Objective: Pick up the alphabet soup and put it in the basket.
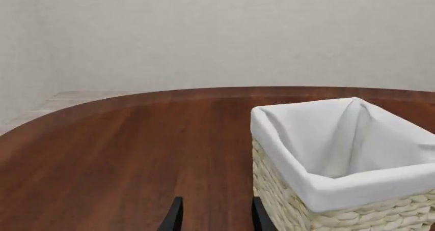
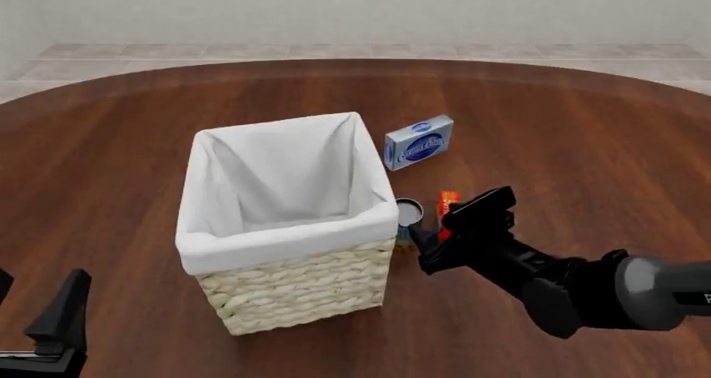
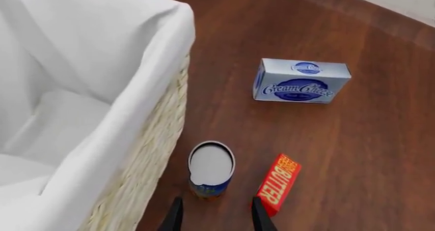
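Note:
The alphabet soup (image 3: 211, 167) is a small can with a silver top and a dark blue label. It stands upright on the table, close beside the basket's (image 3: 136, 104) wicker wall. In the front view the alphabet soup (image 2: 409, 215) sits at the basket's (image 2: 291, 235) right side. My right gripper (image 3: 216, 218) is open, its two dark fingers just short of the can and in line with it, holding nothing. The right gripper (image 2: 420, 243) hovers just in front of the can. My left gripper (image 2: 33, 310) is open and empty at the near left, with the basket (image 1: 340, 190) to its right.
A red-orange butter box (image 3: 278, 184) lies right beside the can, on the side away from the basket. A blue-and-white cream cheese box (image 2: 419, 142) stands farther back. The round wooden table's (image 2: 578, 136) far edge meets a pale tiled floor.

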Controlling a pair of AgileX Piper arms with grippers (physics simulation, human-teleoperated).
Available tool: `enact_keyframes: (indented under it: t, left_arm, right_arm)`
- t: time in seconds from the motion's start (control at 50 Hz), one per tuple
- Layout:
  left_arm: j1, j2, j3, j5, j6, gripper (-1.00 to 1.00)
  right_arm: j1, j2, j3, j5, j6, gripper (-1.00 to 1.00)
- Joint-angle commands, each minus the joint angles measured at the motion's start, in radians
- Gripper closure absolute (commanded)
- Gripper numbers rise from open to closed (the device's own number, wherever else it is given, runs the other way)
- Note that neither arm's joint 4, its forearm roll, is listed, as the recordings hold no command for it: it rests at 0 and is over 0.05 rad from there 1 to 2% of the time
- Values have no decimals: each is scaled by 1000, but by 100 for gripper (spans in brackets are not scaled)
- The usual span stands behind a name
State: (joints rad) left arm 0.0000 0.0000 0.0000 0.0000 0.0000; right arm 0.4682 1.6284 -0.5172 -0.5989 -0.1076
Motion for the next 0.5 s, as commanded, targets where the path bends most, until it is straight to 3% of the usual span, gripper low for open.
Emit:
enact_keyframes:
  t: [0.02,0.5]
  left_arm:
    - [0,0,0,0,0,-100]
    - [0,0,0,0,0,-100]
  right_arm:
    - [-7,43,-29,-6,-8,-100]
    - [11,104,-82,7,-22,-100]
